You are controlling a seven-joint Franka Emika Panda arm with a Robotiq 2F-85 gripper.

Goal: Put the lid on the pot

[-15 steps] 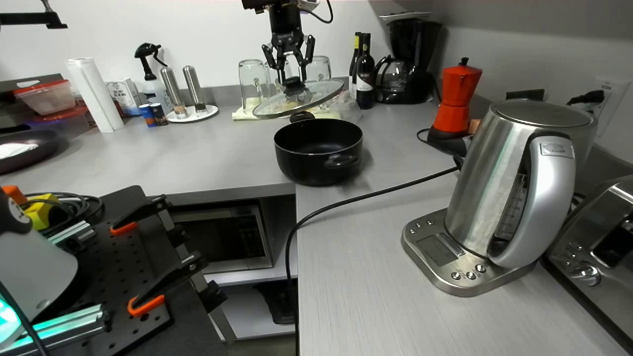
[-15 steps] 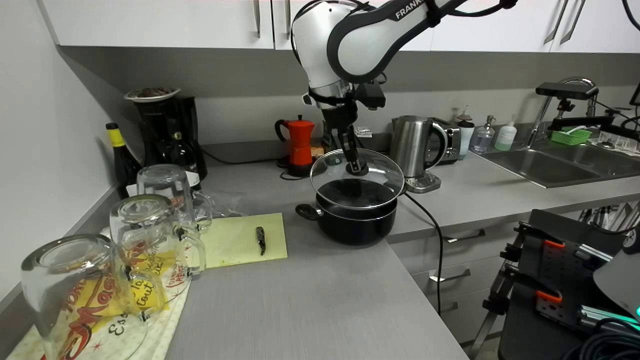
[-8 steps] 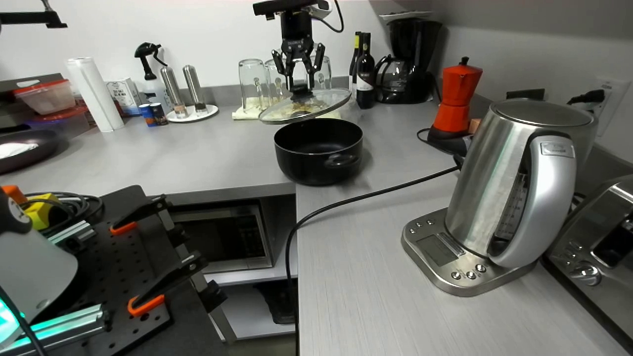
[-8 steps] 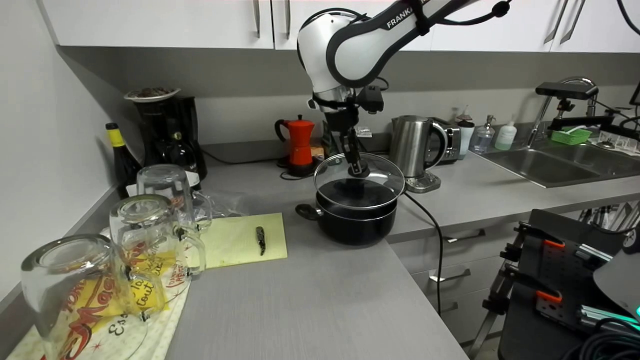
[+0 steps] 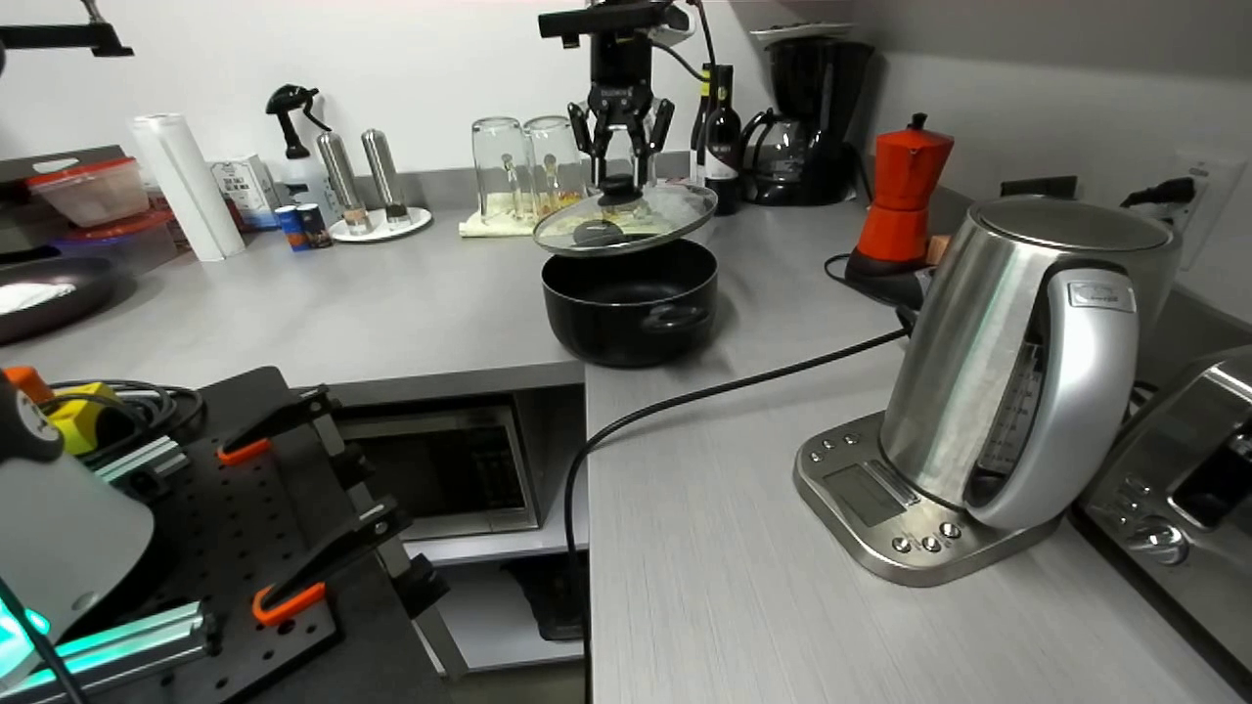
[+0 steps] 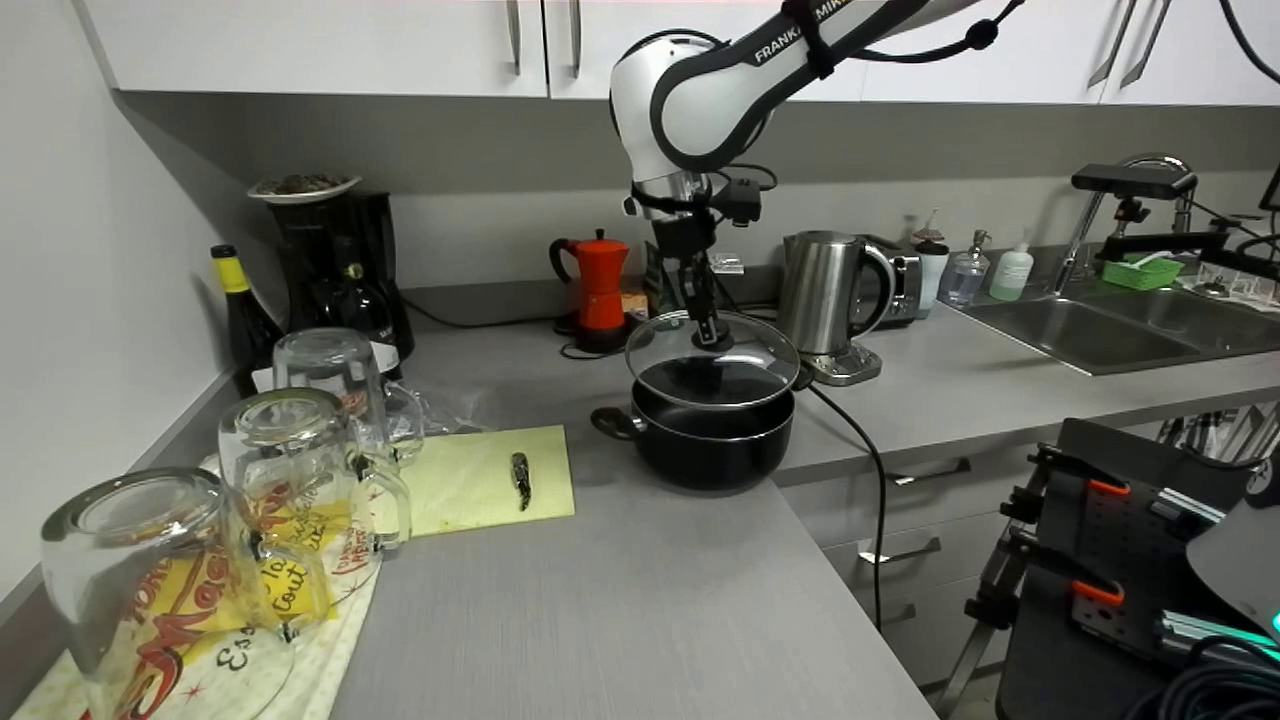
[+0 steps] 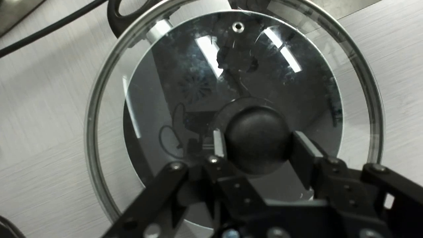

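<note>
Grey tabletop (image 5: 391,313); at upper centre of an exterior view, the claw (image 5: 619,182) pinches the tilted lid (image 5: 653,217) (by its knob (image 5: 618,193)) over the pot (image 5: 628,315).

In an exterior view the lid (image 5: 655,221) part-hides the far rim of the pot (image 5: 626,328); whether they touch cannot be told. Right of the pot the toaster (image 5: 1179,489), left of it the pan (image 5: 93,298) and above it the arm (image 6: 705,120) run past the edges. In the wrist view the gripper (image 7: 261,145) hides part of the lid's rim; left of the pot, a cropped dark thing (image 7: 8,228) cannot be named.
</note>
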